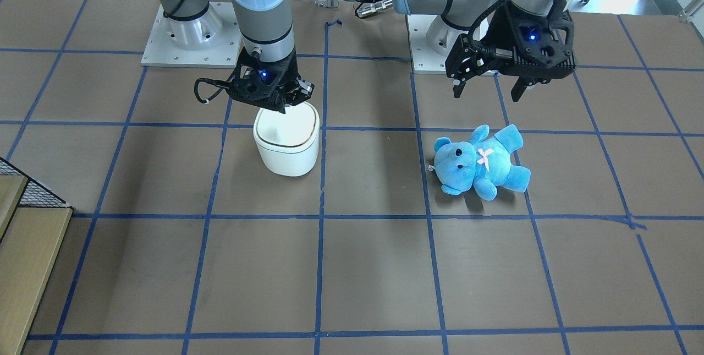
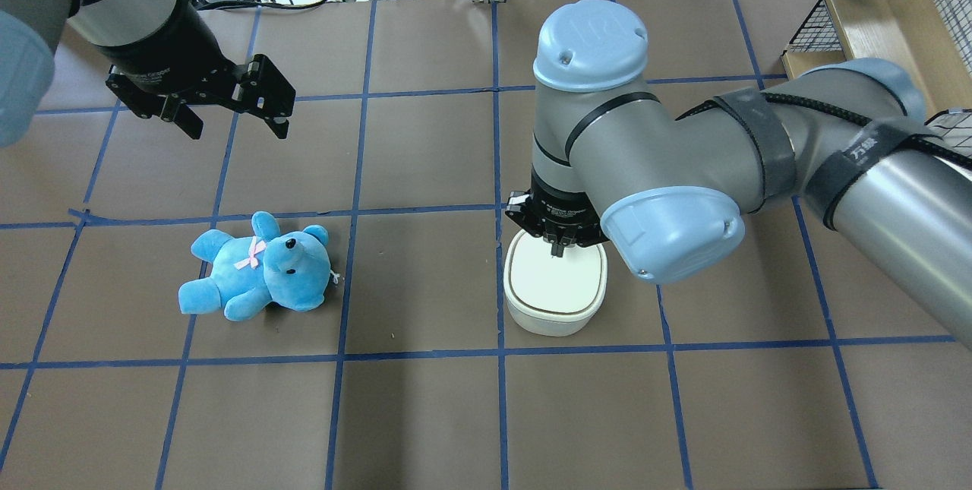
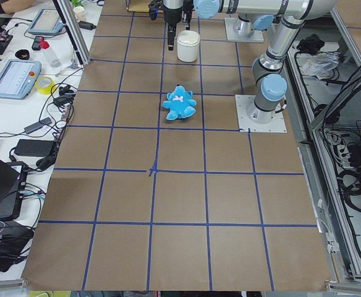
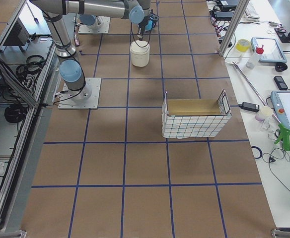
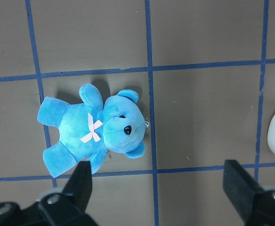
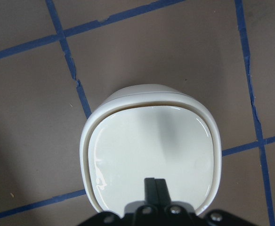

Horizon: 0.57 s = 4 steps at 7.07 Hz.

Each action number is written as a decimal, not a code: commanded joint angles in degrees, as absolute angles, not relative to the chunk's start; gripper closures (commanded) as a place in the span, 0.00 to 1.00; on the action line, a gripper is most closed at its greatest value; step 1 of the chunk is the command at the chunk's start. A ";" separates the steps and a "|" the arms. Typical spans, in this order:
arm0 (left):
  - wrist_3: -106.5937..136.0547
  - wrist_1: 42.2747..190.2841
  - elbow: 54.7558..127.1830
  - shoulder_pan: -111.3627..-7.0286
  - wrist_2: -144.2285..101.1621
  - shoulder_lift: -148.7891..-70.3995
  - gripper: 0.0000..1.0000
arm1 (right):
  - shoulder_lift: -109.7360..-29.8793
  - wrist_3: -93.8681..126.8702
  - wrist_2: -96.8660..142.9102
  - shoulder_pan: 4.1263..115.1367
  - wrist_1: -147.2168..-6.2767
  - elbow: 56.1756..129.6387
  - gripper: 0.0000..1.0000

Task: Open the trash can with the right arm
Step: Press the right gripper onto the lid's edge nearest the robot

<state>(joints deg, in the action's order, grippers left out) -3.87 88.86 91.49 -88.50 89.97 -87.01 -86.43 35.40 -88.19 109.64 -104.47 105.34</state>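
The white trash can (image 1: 286, 148) stands on the brown table, its lid down and flat; it also shows in the overhead view (image 2: 554, 289) and the right wrist view (image 6: 151, 146). My right gripper (image 1: 285, 108) is shut, fingers pressed together and pointing down at the middle of the lid. I cannot tell whether the tips touch the lid. My left gripper (image 1: 488, 89) is open and empty, hanging above the table behind a blue plush bear (image 1: 483, 161).
The bear lies on its back (image 2: 258, 270) (image 5: 97, 129), well apart from the can. A wire basket with a cardboard liner (image 4: 194, 119) stands at the table's end on my right (image 2: 873, 19). The arms' base plates (image 1: 187, 41) sit at the robot's side of the table.
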 commanded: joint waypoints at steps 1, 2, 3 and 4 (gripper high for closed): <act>-3.87 88.86 91.49 -88.51 90.00 -87.01 0.00 | -86.22 35.42 -89.29 109.16 -104.86 107.66 1.00; -3.87 88.86 91.49 -88.51 90.00 -87.01 0.00 | -86.22 35.59 -90.52 109.07 -104.85 108.62 1.00; -3.87 88.86 91.49 -88.51 89.91 -87.01 0.00 | -86.13 35.33 -91.14 108.99 -104.85 109.15 1.00; -3.87 88.86 91.49 -88.51 90.00 -87.01 0.00 | -85.70 35.59 -91.23 108.98 -104.85 109.51 1.00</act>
<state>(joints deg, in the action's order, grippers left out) -3.87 88.86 91.49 -88.50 89.96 -87.01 -86.06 35.46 -90.77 109.05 -104.86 108.88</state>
